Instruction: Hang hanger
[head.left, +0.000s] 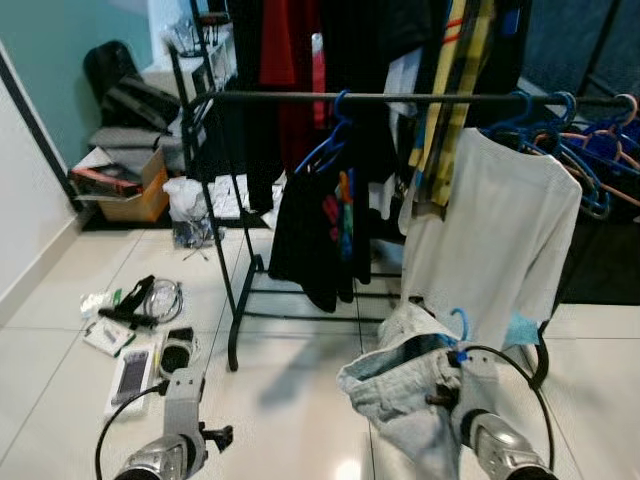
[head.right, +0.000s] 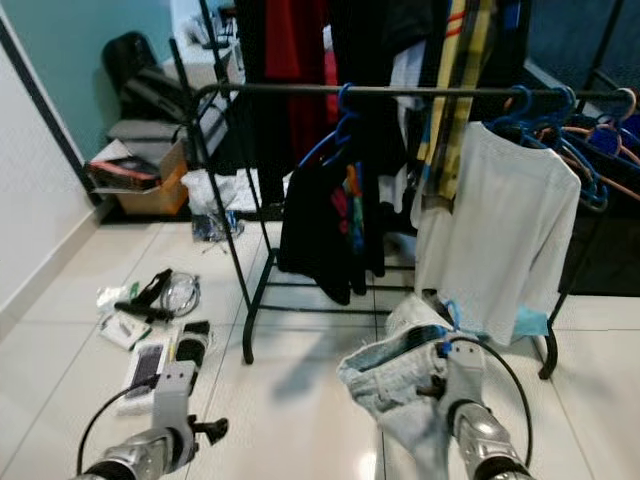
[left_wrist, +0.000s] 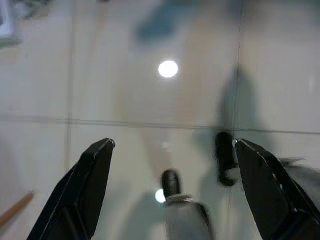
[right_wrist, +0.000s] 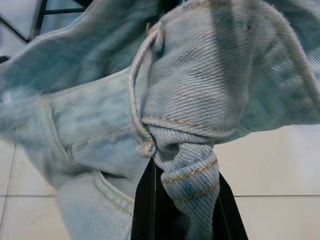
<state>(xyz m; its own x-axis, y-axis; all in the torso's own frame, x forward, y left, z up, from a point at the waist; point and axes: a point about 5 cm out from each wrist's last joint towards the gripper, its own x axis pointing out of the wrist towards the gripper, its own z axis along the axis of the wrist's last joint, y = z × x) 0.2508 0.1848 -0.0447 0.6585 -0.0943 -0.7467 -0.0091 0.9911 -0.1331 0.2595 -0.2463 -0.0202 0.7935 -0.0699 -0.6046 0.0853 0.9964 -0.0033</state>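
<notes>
Pale blue jeans (head.left: 400, 385) hang bunched on a blue hanger whose hook (head.left: 461, 323) sticks up above the denim. My right gripper (right_wrist: 187, 212) is shut on a fold of the jeans' waistband, low in front of the clothes rack. The black rail (head.left: 380, 98) runs across well above the jeans. The jeans hide the rest of the hanger. My left gripper (left_wrist: 175, 150) is open over bare floor tiles with nothing between its fingers, and its arm (head.left: 180, 420) is low at the left.
On the rail hang a white shirt (head.left: 495, 230), a black garment (head.left: 310, 230) and several blue hangers (head.left: 590, 150). Cables and small items (head.left: 140, 330) litter the floor at the left, with a cardboard box (head.left: 130, 195) behind them. The rack's foot (head.left: 235, 350) stands between my arms.
</notes>
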